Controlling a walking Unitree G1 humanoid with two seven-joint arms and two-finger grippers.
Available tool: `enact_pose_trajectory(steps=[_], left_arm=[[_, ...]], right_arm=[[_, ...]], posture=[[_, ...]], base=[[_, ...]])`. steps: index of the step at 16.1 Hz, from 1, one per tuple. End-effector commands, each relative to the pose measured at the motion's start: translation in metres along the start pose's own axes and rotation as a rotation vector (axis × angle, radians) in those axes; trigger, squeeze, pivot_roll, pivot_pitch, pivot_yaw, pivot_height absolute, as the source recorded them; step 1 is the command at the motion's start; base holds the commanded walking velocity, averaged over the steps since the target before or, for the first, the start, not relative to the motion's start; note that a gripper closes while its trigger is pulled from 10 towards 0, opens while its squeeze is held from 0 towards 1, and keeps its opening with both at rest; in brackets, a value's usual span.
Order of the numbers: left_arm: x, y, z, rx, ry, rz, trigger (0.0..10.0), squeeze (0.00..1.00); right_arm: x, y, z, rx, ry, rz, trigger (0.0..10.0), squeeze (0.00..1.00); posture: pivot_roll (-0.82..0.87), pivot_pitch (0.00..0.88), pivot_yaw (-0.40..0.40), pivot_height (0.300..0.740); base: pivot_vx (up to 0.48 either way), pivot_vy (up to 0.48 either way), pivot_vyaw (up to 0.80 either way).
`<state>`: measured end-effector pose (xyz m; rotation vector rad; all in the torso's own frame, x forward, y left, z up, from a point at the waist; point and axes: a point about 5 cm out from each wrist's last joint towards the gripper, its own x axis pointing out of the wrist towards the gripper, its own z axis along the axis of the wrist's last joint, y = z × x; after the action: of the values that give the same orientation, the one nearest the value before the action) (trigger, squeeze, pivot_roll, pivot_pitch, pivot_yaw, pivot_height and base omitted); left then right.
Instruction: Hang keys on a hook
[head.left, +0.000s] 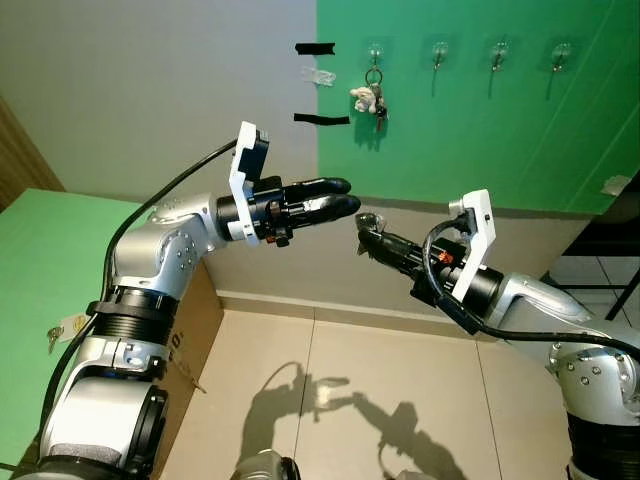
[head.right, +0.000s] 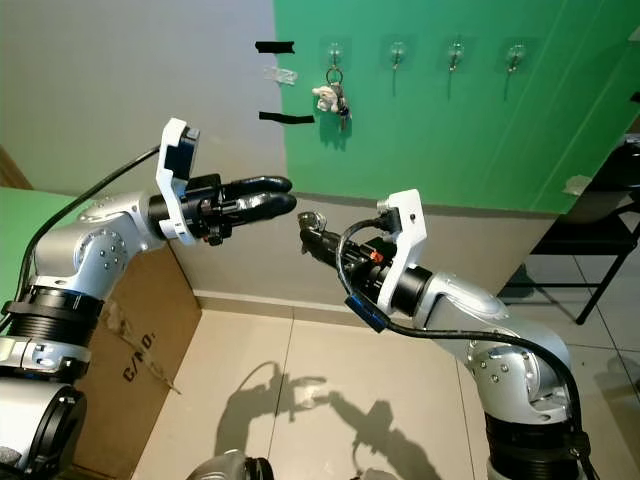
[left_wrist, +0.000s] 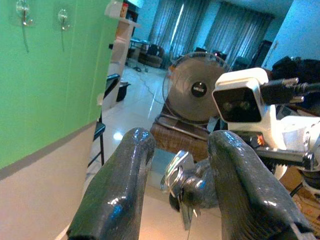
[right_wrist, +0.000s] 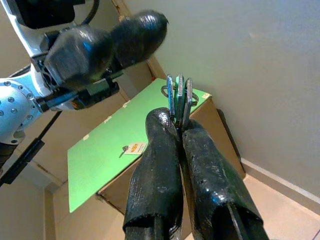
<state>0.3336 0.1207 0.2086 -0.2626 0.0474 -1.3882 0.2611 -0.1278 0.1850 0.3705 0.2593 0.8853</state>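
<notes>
The right gripper (right_wrist: 179, 131) is clamped on keys (right_wrist: 179, 97); at its ten o'clock, the left gripper (head.left: 340, 195) looks slightly parted, facing it.

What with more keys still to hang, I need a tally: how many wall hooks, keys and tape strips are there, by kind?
Wall hooks: 4
Key bunches: 2 (hung bunch; held bunch in the right claw)
Tagged key on the green surface: 1
Black tape strips: 2
Total: 9
</notes>
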Motion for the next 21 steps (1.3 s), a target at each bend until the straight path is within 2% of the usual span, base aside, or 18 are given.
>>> enact_pose_trajectory(steps=[1,3,5,6,8,10,11,13,14,16,17,18,19,20,21], left_arm=[[0.000,-0.003,0.000,0.030,0.029,-0.006,10.0,0.00],[0.000,-0.002,0.000,0.031,0.029,0.010,10.0,0.00],[-0.001,0.000,0.000,0.039,0.030,0.029,10.0,0.00],[-0.001,0.000,0.000,0.041,0.029,0.038,10.0,0.00],[-0.001,0.002,0.000,0.048,0.028,0.053,10.0,0.00],[-0.001,0.002,0.000,0.051,0.027,0.065,10.0,0.00],[-0.001,0.002,-0.001,0.053,0.029,0.067,10.0,0.00],[-0.002,0.002,-0.002,0.056,0.033,0.074,10.0,0.00],[-0.001,0.002,-0.003,0.058,0.033,0.076,10.0,0.00],[-0.001,0.002,-0.008,0.068,0.053,0.090,10.0,0.00],[-0.001,0.002,-0.013,0.083,0.080,0.110,10.0,0.00],[0.001,0.006,-0.021,0.140,0.139,0.168,10.0,0.00],[0.003,0.016,-0.045,0.281,0.326,0.309,10.0,0.00],[-0.001,0.025,-0.074,0.493,0.578,0.430,10.0,0.00],[-0.002,0.026,-0.082,0.544,0.634,0.446,10.0,0.00]], right_arm=[[-0.001,0.001,0.007,-0.006,-0.017,0.006,0.0,0.00],[-0.001,0.002,0.008,-0.009,-0.027,0.016,0.0,0.00],[-0.001,-0.002,0.009,-0.211,0.004,-0.075,0.0,0.00],[0.000,-0.009,-0.001,-0.437,0.105,-0.164,0.0,0.00],[0.000,-0.016,-0.011,-0.571,0.163,-0.226,0.0,0.00],[-0.001,-0.023,-0.013,-0.645,0.179,-0.283,0.0,0.00],[-0.003,-0.029,-0.013,-0.763,0.202,-0.325,0.0,0.00],[-0.013,-0.052,-0.016,-1.327,0.371,-0.420,0.0,0.00],[-0.018,-0.061,-0.014,-1.507,0.416,-0.443,0.0,0.00],[-0.029,-0.074,-0.005,-1.827,0.476,-0.458,0.0,0.00],[-0.031,-0.075,-0.003,-1.880,0.477,-0.457,0.0,0.00],[-0.034,-0.077,-0.001,-1.934,0.486,-0.452,0.0,0.00],[-0.039,-0.081,0.001,-2.043,0.502,-0.432,0.0,0.00],[-0.044,-0.085,0.008,-2.140,0.491,-0.402,0.0,0.00],[-0.045,-0.086,0.012,-2.177,0.482,-0.388,0.0,0.00]], posture=[[-0.23,0.019,0.044,0.722],[-0.23,0.015,0.044,0.722],[-0.23,0.014,0.044,0.722],[-0.23,0.014,0.044,0.722],[-0.23,0.016,0.043,0.722],[-0.23,0.018,0.042,0.722],[-0.23,0.023,0.043,0.722],[-0.23,0.027,0.043,0.722],[-0.23,0.027,0.041,0.722],[-0.23,0.032,0.040,0.722],[-0.23,0.032,0.040,0.722],[-0.23,0.037,0.041,0.722],[-0.22,0.038,0.039,0.722],[-0.23,0.041,0.040,0.722],[-0.23,0.041,0.040,0.722]], base=[[0.000,0.000,0.00],[0.000,0.000,0.00],[0.000,0.000,0.00],[0.000,0.000,0.00],[0.000,0.000,0.00],[0.000,0.000,0.00],[0.000,0.000,0.00],[0.000,0.000,0.00],[0.000,0.000,0.00],[0.000,0.000,0.00],[0.000,0.000,0.00],[0.000,0.000,0.00],[0.000,0.000,0.00],[0.000,0.000,0.00],[0.000,0.000,0.00]])
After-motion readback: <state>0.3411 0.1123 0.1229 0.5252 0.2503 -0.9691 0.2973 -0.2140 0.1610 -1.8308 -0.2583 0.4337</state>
